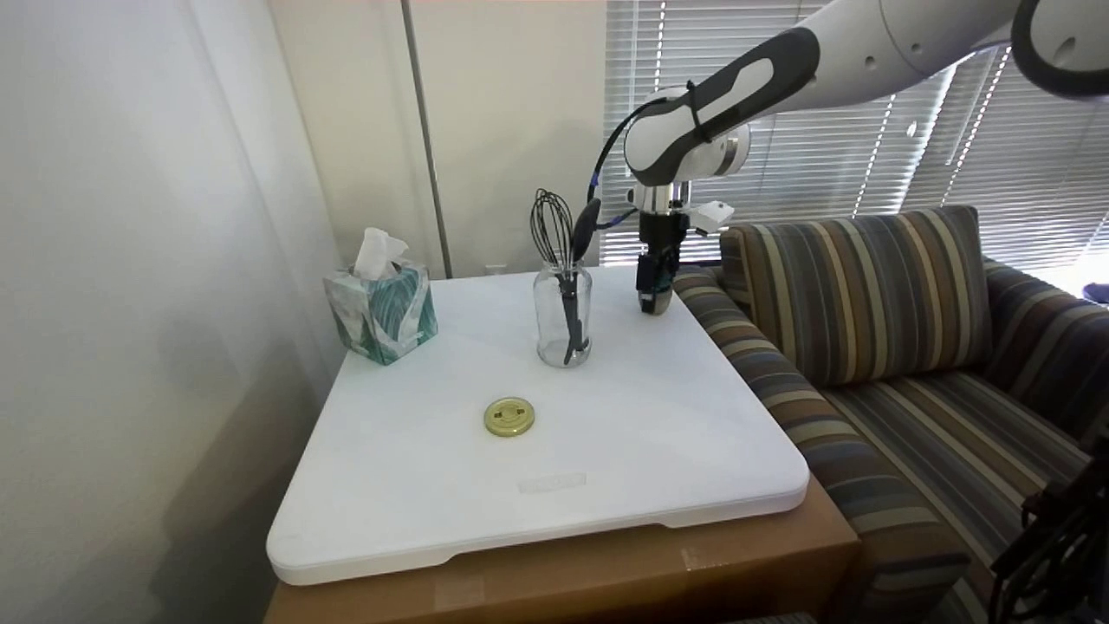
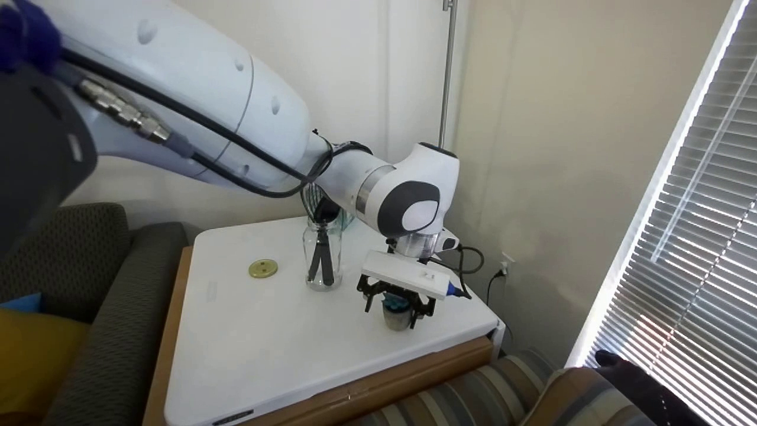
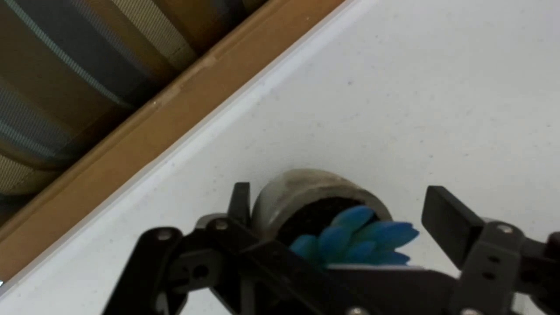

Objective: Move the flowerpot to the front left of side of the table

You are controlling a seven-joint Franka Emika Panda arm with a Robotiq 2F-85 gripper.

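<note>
The flowerpot is a small grey pot with a blue plant. It stands at the edge of the white table [image 1: 390, 494], near a corner. It shows in both exterior views [image 1: 662, 305] [image 2: 397, 321] and in the wrist view [image 3: 302, 186]. My gripper [image 2: 391, 316] is lowered over it with fingers on either side. In the wrist view the gripper [image 3: 339, 197] is open. The left finger is close beside the pot; whether it touches I cannot tell. A gap shows between the plant and the right finger. The plant's lower part is hidden by the gripper.
A glass jar [image 1: 549, 325] with a whisk and dark utensils stands near the pot. A gold lid [image 1: 509, 417] lies mid-table. A tissue box [image 1: 390, 316] stands by the wall. A striped armchair [image 1: 780, 407] adjoins the table edge.
</note>
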